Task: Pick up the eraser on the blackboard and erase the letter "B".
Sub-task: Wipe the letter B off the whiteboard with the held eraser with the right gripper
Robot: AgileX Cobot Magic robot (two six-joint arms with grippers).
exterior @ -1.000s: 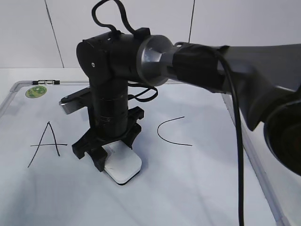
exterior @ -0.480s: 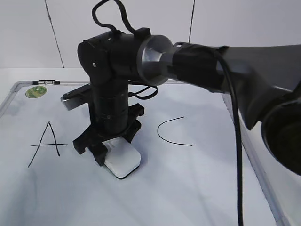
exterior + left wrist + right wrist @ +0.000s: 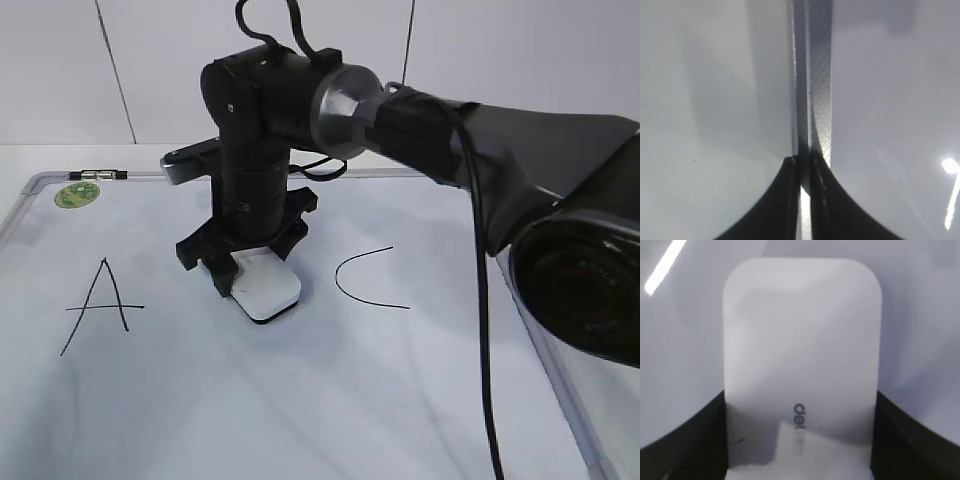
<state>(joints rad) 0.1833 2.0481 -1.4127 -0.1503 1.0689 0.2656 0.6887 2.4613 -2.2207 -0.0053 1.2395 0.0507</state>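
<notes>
The white eraser [image 3: 266, 291] lies flat on the blackboard [image 3: 350, 400], between the hand-drawn A [image 3: 100, 305] and C [image 3: 365, 280]. My right gripper [image 3: 250, 270] comes down on it from above and is shut on its two long sides. In the right wrist view the eraser [image 3: 800, 340] fills the gap between the black fingers [image 3: 700, 440], with grey lettering on top. The letter "B" is hidden or out of view. My left gripper [image 3: 805, 167] is shut on nothing, above the board's grey frame strip [image 3: 815, 75].
A round green sticker [image 3: 77, 194] sits in the board's far left corner, with a small black-and-silver item [image 3: 103, 175] on the frame beside it. The right arm [image 3: 480, 150] stretches across the board's right side. White wall stands behind.
My right gripper has slid the eraser away from the camera, up the board and slightly right. The arm's wrist has shifted right with it.
</notes>
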